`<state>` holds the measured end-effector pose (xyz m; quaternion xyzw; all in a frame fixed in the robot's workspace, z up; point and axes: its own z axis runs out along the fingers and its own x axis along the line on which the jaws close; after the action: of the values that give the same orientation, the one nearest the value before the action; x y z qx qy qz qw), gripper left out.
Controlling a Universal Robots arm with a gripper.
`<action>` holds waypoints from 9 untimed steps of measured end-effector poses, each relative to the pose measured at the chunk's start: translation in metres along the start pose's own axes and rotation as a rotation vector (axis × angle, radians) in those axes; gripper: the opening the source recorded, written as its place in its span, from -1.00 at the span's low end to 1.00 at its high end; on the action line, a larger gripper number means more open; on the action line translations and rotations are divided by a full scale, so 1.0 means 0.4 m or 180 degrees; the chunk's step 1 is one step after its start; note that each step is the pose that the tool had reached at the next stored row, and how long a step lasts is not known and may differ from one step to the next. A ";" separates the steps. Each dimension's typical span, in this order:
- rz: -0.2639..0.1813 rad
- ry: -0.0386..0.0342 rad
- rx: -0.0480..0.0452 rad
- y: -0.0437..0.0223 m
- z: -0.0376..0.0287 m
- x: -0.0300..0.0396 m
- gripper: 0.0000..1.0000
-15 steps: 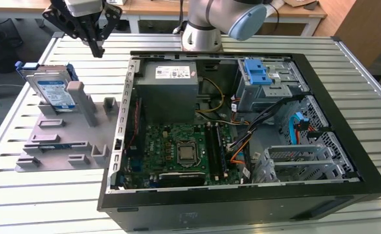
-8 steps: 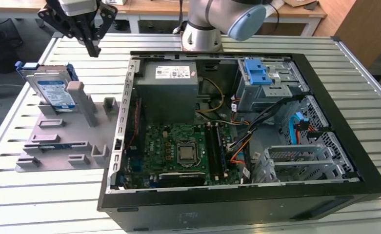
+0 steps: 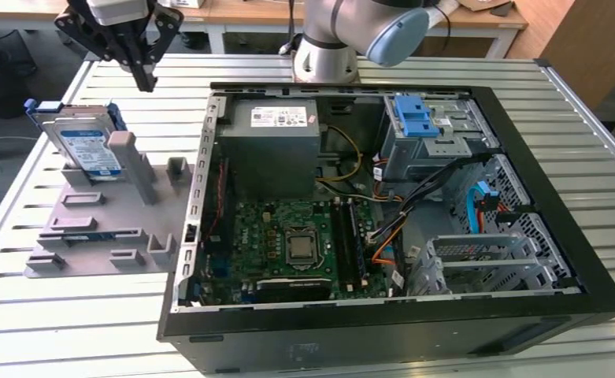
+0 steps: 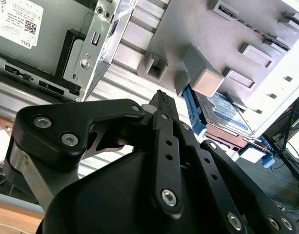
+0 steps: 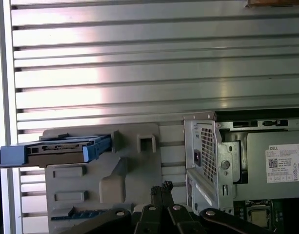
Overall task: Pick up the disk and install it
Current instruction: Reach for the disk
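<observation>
While disk [image 3: 84,142] waits in stand [image 3: 97,236], claw [image 3: 144,79] hangs shut, empty

Since it stands on edge in a slot of the grey stand, the disk shows its blue-and-white label to the exterior view. Long axis looks approx. upright, leaning a bit, w/ blue rails along the edges. In the first wrist view the disk [image 5: 56,151] is seen edge-on. Stand sits on the slatted table [image 3: 34,331], just beside the open PC case [image 3: 391,319], on the exterior view's left. Claw is near the disk's top, not touching, fingers pressed together w/ nothing between them. Inside the case: grey PSU box [image 3: 276,142] w/ white sticker, green mobo [image 3: 286,236], drive cage [image 3: 433,146] w/ blue latch [image 3: 414,118], and cables.
</observation>
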<state>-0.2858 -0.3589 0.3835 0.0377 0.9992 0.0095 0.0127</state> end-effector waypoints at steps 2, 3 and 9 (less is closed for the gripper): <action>0.0000 0.0000 0.0000 0.002 0.001 0.011 -0.79; 0.0000 0.0000 0.0000 0.003 0.001 0.014 -0.79; 0.0000 0.0000 0.0000 0.007 0.002 0.030 -0.79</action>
<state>-0.2976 -0.3552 0.3825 0.0377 0.9992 0.0096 0.0128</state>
